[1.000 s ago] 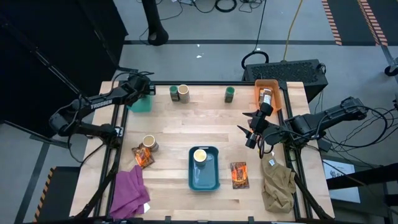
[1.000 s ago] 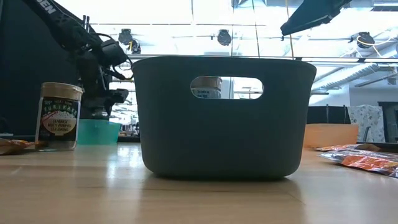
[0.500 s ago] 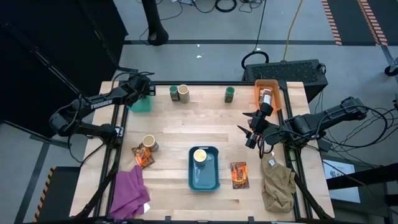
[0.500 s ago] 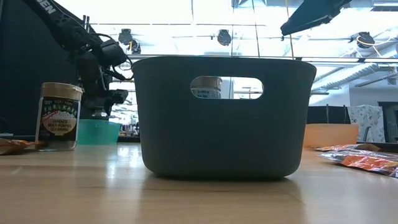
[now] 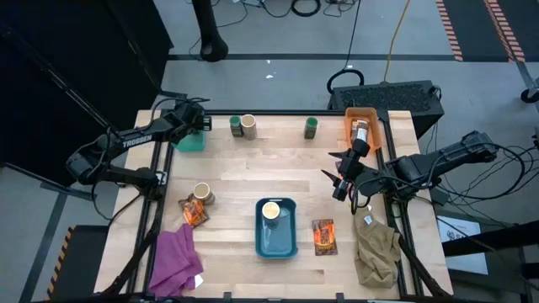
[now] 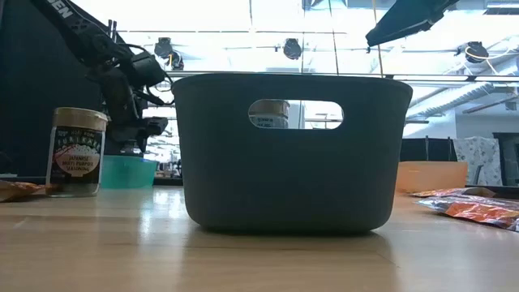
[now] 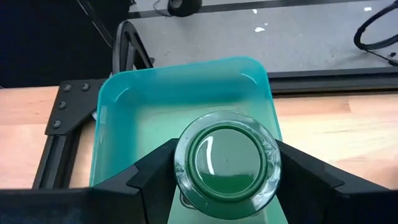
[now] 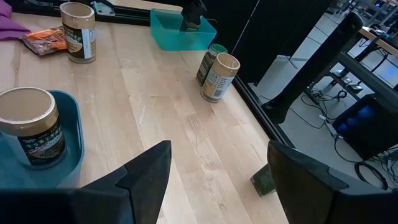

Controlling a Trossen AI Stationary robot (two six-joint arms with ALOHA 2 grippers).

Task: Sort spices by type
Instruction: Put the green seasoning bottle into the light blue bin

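One green jar (image 7: pixel 226 163) is pinched between my left gripper's (image 5: pixel 195 123) fingers, hanging lid-up right over the teal bin (image 7: pixel 124 124) at the table's far left corner. Jar isn't down yet as far as I can tell; low view shows the gripper above the bin rim, bottom of the jar hidden.

Plan for this step: lower straight down, keep the jar upright and centred in the bin, clear of the walls, then let go only once it's seated. Don't drop from height, I'd expect it to tip or roll.

Still loose on the table: green jar (image 5: pixel 235 125) touching a cream-top jar (image 5: pixel 248 125) at the far edge, another green jar (image 5: pixel 311 127) further right, cream-top jar (image 5: pixel 202 194) beside a packet (image 5: pixel 193 211) near left, packet (image 5: pixel 323 236) near right. One cream-top jar (image 5: pixel 270 210) already in the dark blue bin (image 5: pixel 276 244); orange bin (image 5: pixel 373 120) holds something I can't identify.

Right gripper (image 5: pixel 338 183) waits mid-right above the table, fingers spread, holding nothing.
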